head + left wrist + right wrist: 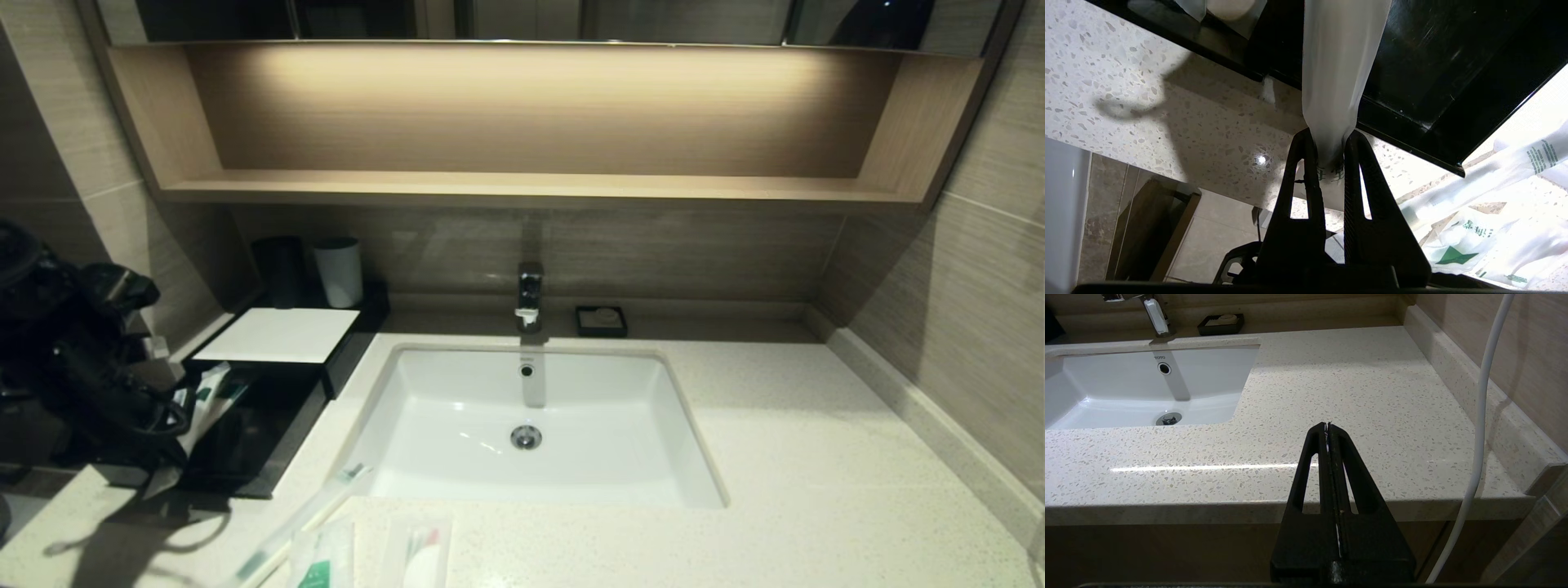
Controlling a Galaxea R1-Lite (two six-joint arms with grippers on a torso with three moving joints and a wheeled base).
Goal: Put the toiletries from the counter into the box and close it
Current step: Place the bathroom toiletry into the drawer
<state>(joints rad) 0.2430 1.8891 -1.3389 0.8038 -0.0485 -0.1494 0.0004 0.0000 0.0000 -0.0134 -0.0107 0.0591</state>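
- Far left, the left gripper [1329, 141] hung over the pulled-out drawer of the box [245, 441], its fingers pinched tight on a clear plastic packet [1337, 73] with green print at the clamped end.
- That packet reached from the fingertips out across the drawer's black rim; in the wrist view a second wrapped item with a white round piece [1231, 8] already lay inside the drawer.
- The box sat on the counter [816, 490] left of the sink [457, 408], its flat white top panel [277, 335] behind the open drawer.
- At the back of the box stood a black cup [279, 269] and a white cup [339, 271], side by side.
- Down at the counter's front edge, just below the sink's near-left corner, a long toothbrush packet [302, 514] lay on a slant, beside it a green-marked sachet [322, 563] and another clear packet [420, 555].
- Centre, the tap [529, 298] stood over the basin, a small black soap dish [601, 320] just to its right.
- Over on the right, the right gripper [1327, 430] sat parked off the counter's front edge, fingers pressed together, holding nothing.
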